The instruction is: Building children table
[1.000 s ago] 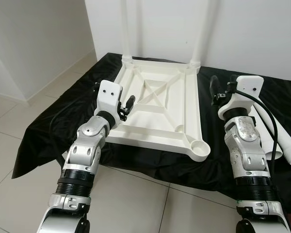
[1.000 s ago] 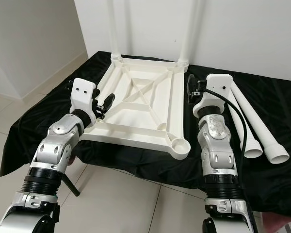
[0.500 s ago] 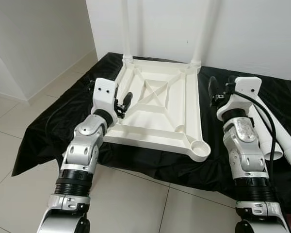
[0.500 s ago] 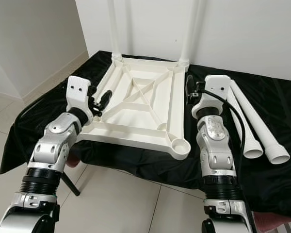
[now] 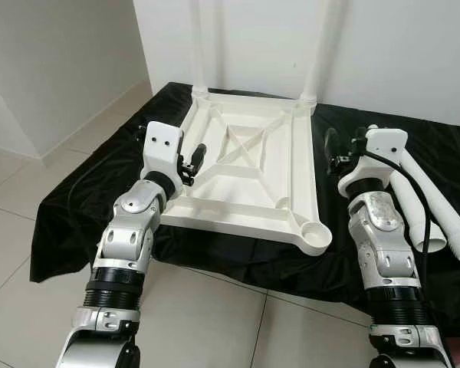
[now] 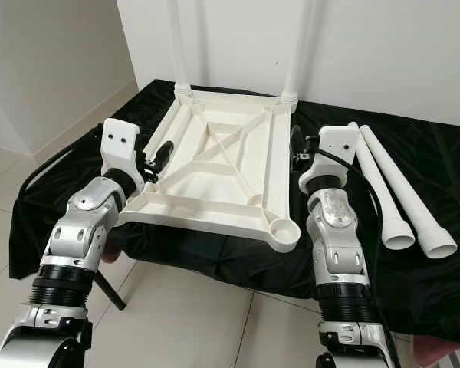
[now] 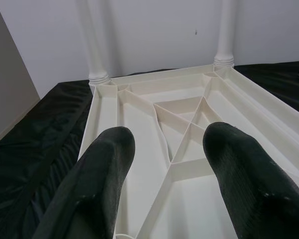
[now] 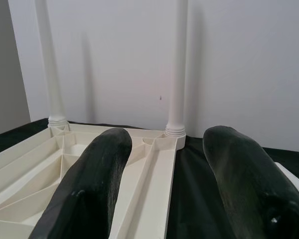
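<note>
1. White walls back a surface draped in black cloth (image 5: 77,207).
2. The upturned tabletop (image 5: 253,180) lies centred there, two legs fitted; two loose legs (image 6: 399,199) lie beside it.
3. Left end effector (image 5: 195,157) and right end effector (image 5: 330,146), both spread and empty, flank the tabletop; a careless reach could topple the standing legs.

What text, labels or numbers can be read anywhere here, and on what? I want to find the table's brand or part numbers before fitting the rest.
None: no readable text in any view.
Tabletop: bare white ribs, no markings visible.
Two fitted legs: plain white.
Two loose legs on the black cloth: plain white.
Left tool and right tool: no lettering visible.
</note>
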You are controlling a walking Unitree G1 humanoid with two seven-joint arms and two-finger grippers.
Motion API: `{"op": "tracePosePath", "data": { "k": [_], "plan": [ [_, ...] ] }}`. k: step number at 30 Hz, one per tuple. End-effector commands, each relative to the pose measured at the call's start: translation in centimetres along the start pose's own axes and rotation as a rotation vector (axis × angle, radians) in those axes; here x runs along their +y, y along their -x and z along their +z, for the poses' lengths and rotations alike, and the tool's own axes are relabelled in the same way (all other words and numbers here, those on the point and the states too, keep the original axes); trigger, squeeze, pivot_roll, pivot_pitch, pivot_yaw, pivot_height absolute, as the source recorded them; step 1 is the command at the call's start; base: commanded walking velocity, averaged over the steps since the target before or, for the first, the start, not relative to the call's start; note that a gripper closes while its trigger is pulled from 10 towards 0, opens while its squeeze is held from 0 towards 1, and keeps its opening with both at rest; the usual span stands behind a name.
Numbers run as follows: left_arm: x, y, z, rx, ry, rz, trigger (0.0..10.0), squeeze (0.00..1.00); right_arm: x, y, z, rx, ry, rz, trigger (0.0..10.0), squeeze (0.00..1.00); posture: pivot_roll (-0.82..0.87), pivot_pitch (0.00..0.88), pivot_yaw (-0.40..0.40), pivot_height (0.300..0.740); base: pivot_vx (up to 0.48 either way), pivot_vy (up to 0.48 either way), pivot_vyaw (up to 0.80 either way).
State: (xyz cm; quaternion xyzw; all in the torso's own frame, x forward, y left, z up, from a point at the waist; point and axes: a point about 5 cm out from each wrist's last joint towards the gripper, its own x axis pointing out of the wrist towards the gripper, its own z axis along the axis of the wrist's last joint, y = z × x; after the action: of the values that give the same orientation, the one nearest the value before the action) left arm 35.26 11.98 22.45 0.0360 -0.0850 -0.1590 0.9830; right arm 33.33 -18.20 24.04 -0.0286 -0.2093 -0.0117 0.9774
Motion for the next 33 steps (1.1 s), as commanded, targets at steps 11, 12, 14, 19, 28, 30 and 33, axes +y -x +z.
{"op": "tracePosePath", "data": {
  "k": [11, 12, 14, 19, 28, 30, 33],
  "plan": [
    [1.0, 0.2, 0.0, 0.010, -0.028, 0.076, 10.0, 0.00, 1.1, -0.1, 0.0, -0.002, -0.013, 0.022, 10.0, 0.00, -0.11, 0.046, 0.082, 0.740, 0.000, 0.000, 0.00],
    [1.0, 0.2, 0.0, 0.010, -0.028, 0.076, 10.0, 0.00, 1.1, -0.1, 0.0, -0.002, -0.013, 0.022, 10.0, 0.00, -0.11, 0.046, 0.082, 0.740, 0.000, 0.000, 0.00],
    [1.0, 0.3, -0.1, 0.013, -0.028, 0.079, 10.0, 0.00, 1.2, -0.1, 0.0, -0.001, -0.015, 0.025, 10.0, 0.00, -0.11, 0.045, 0.081, 0.740, 0.000, -0.122, 0.00],
    [1.1, 0.5, -0.1, 0.017, -0.027, 0.086, 10.0, 0.00, 1.5, -0.1, -0.1, 0.000, -0.019, 0.034, 10.0, 0.00, -0.10, 0.046, 0.078, 0.740, 0.000, -0.262, 0.00],
    [1.2, 0.5, -0.1, 0.020, -0.027, 0.089, 10.0, 0.00, 1.7, -0.2, -0.2, 0.001, -0.022, 0.038, 10.0, 0.00, -0.10, 0.044, 0.078, 0.740, 0.000, -0.225, 0.00],
    [1.2, 0.5, -0.1, 0.021, -0.026, 0.089, 10.0, 0.00, 1.7, -0.1, -0.2, 0.000, -0.021, 0.040, 10.0, 0.00, -0.10, 0.043, 0.077, 0.740, 0.000, 0.000, 0.00],
    [1.2, 0.5, -0.1, 0.021, -0.027, 0.087, 10.0, 0.00, 1.7, -0.1, -0.1, -0.001, -0.021, 0.041, 10.0, 0.00, -0.10, 0.040, 0.076, 0.740, 0.000, -0.099, 0.00]
  ]
}}
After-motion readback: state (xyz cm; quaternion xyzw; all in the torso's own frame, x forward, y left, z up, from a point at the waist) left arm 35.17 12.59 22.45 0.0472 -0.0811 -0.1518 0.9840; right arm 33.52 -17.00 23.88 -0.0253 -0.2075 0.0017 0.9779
